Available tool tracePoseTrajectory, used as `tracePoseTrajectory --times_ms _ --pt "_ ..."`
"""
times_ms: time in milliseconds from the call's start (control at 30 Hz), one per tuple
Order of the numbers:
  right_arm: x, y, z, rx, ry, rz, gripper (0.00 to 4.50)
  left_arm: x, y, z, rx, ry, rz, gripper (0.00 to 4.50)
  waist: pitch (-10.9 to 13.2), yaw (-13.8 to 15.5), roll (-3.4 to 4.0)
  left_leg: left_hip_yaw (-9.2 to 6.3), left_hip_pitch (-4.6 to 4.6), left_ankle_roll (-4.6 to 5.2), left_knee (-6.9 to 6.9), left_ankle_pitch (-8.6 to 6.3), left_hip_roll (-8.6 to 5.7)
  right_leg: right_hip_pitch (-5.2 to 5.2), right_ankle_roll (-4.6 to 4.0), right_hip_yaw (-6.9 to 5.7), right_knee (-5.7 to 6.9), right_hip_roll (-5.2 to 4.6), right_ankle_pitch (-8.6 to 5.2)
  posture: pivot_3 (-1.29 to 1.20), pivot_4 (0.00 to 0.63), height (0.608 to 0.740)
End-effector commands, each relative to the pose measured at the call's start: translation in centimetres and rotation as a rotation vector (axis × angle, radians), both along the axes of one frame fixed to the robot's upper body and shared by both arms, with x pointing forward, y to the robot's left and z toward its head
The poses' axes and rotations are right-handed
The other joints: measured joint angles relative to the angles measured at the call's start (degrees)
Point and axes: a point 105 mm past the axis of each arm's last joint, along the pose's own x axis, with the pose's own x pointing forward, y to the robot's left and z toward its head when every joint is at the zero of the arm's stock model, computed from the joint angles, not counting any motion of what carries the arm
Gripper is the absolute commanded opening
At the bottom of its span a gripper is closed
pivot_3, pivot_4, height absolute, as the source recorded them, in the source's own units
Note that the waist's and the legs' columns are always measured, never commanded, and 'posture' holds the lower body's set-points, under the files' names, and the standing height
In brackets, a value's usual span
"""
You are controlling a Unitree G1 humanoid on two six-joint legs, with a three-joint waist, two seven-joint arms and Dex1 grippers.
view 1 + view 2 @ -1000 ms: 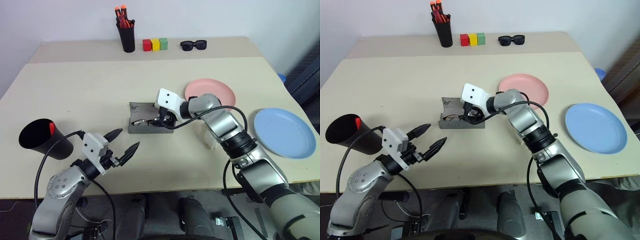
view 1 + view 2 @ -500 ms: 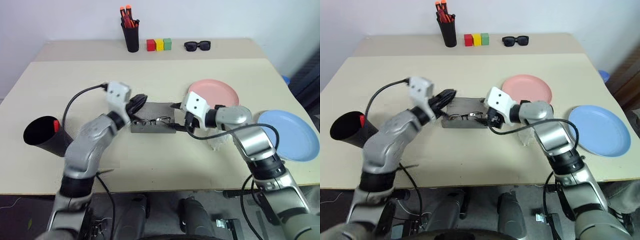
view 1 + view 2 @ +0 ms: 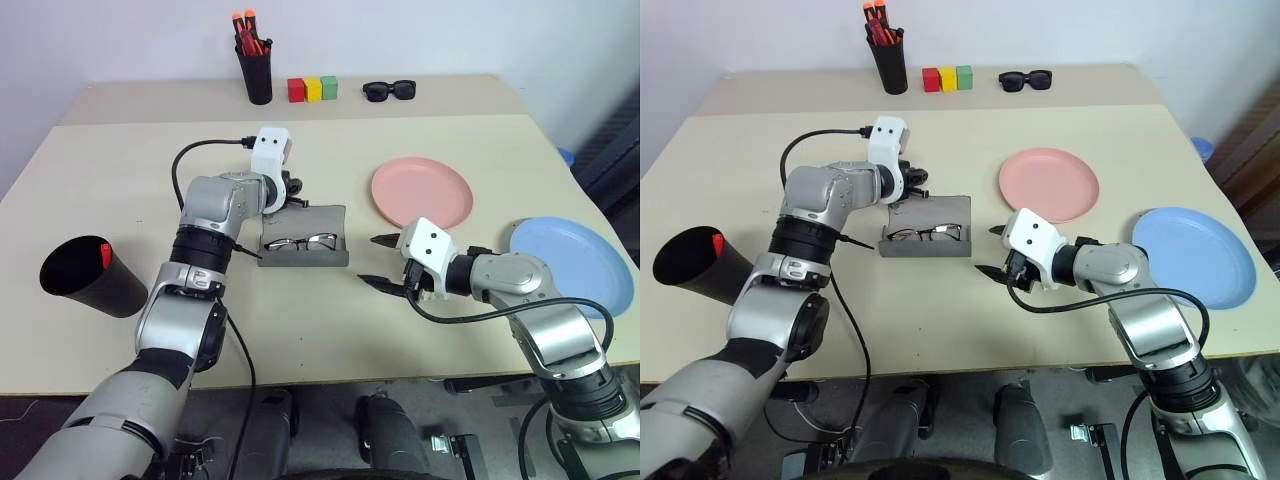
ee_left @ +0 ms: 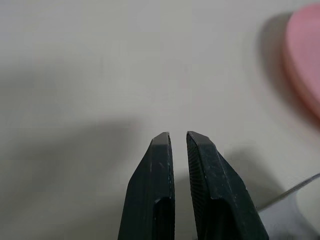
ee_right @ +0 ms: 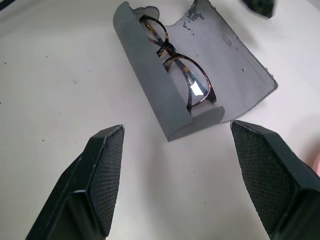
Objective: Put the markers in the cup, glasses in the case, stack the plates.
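The glasses lie inside the grey case, which sits lid-open near the middle of the worktop; my right wrist view shows the frames tucked behind the case's front wall, one lens partly hidden by it. My left arm reaches forward with a bent elbow, and my left gripper rests at the case's far left corner, its fingers drawn almost together with a thin slit between them and nothing caught there (whether the tips touch the lid I cannot tell). My right arm lies low toward the near edge, forearm pointing left, and my right gripper hovers just beside the case's right end, its fingers spread wide and empty.

The pink plate sits right of the case and the blue plate lies by the right edge, the two a short way apart and the blue one partly covered by my right arm. The wide black cup stands upright near the left edge; something red shows inside its mouth, too small to make out.
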Motion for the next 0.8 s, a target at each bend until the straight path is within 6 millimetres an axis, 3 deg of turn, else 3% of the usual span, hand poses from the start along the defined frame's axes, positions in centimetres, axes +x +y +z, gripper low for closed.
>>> tracePoseTrajectory --times_ms 33,167,267,433,567,800 --pt "-0.3 0.0 1.5 0.014 -0.064 0.001 3.45 -0.1 -0.4 0.5 0.024 0.025 -0.038 0.48 0.00 -0.04 0.00 0.00 0.00 0.00 0.00 0.00 0.00 0.00 0.00 0.00 0.00 0.00 0.00 0.00 0.150 0.740" --pt "-0.1 -0.1 1.6 0.012 -0.066 -0.002 3.45 -0.8 0.0 0.6 0.003 0.031 -0.065 0.48 0.00 -0.06 0.00 -0.02 0.00 0.00 0.00 0.00 0.02 0.00 0.00 0.00 0.00 0.00 0.00 0.00 0.150 0.740" --pt "0.6 -0.5 1.6 0.006 -0.076 -0.027 3.45 -2.5 0.1 1.2 -0.024 0.004 -0.145 0.48 0.00 -0.40 0.00 -0.02 0.00 -0.01 -0.02 0.00 0.04 -0.02 0.00 0.01 0.00 -0.01 0.00 0.00 0.150 0.740" --pt "2.4 -1.2 1.9 0.023 -0.091 -0.101 3.45 -5.0 0.7 0.5 -0.007 -0.013 -0.210 0.48 0.00 -0.18 0.01 -0.08 0.02 -0.07 -0.05 0.03 0.18 -0.05 -0.02 0.05 0.02 -0.01 0.01 0.00 0.150 0.740" --pt "5.8 -3.2 2.5 0.002 -0.093 -0.261 3.45 -8.9 0.6 -0.3 0.026 -0.146 -0.360 0.48 -0.01 -0.39 0.06 -0.06 0.05 -0.07 -0.09 0.03 0.17 -0.06 -0.04 0.14 0.00 -0.10 0.01 0.00 0.150 0.740" --pt "9.2 -5.1 1.9 -0.121 -0.128 -0.384 3.45 -12.1 0.6 -0.4 0.064 -0.388 -0.482 0.48 -0.02 0.21 0.06 0.00 0.01 -0.09 -0.08 0.05 0.15 -0.05 -0.22 0.12 -0.08 -0.13 -0.07 0.00 0.150 0.740"
